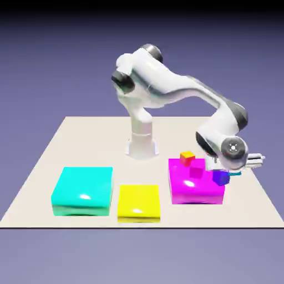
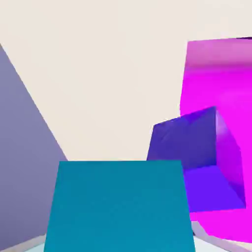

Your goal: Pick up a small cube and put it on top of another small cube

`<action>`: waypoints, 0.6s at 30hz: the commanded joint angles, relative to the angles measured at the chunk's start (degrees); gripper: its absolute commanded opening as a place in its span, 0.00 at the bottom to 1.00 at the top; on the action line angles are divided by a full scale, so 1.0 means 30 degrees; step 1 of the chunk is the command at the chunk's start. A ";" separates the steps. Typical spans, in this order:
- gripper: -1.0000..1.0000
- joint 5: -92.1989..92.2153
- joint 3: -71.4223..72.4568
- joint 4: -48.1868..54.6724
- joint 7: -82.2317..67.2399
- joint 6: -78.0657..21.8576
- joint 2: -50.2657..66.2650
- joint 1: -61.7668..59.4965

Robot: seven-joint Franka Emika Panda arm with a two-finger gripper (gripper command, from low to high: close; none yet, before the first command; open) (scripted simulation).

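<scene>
The small cube [image 2: 120,206], teal, fills the bottom middle of the hand view and hides most of both fingers. My gripper [image 2: 120,246] is shut on it. In the exterior view the gripper [image 1: 237,171] hangs low at the right side of the magenta flat block [image 1: 191,191], and only a teal sliver of the small cube [image 1: 235,173] shows under the hand. A small purple cube [image 1: 221,177] sits at that block's right corner, right beside the held cube; in the hand view the purple cube [image 2: 197,147] stands tilted just to its right.
A small orange cube [image 1: 187,157] and a small magenta cube [image 1: 197,169] rest on the magenta block. A large flat cyan block [image 1: 83,190] and a yellow block [image 1: 138,202] lie toward the exterior view's left. The table's right edge [image 1: 260,183] runs close to the hand.
</scene>
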 commanded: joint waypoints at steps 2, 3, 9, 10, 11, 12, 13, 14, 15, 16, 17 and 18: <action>0.00 0.0466 -0.0494 -0.1078 -0.0834 -0.0398 -0.1385 0.0238; 0.00 0.0719 -0.0741 -0.1616 -0.1254 -0.0591 -0.2077 0.0357; 0.00 0.2026 -0.2910 -0.4911 -0.3448 -0.1954 -0.6230 0.1331; 0.00 0.2238 -0.3292 -0.5462 -0.3804 -0.2187 -0.6922 0.1501; 0.00 0.2450 -0.3674 -0.6013 -0.4159 -0.2421 -0.7614 0.1671; 0.00 0.2662 -0.4056 -0.6564 -0.4515 -0.2654 -0.8307 0.1841; 0.00 0.2874 -0.4438 -0.7115 -0.4871 -0.2887 -0.8999 0.2011; 0.00 0.3085 -0.4820 -0.7665 -0.5227 -0.3121 -0.9691 0.2181; 0.00 0.3298 -0.5201 -0.8217 -0.5584 -0.3354 -1.0384 0.2351; 0.00 0.3270 -0.5737 -0.8477 -0.5550 -0.3564 -1.0668 0.2565; 0.00 0.3111 -0.6126 -0.8447 -0.5297 -0.3667 -1.0580 0.2709; 0.00 0.3111 -0.6127 -0.8447 -0.5297 -0.3667 -1.0580 0.2709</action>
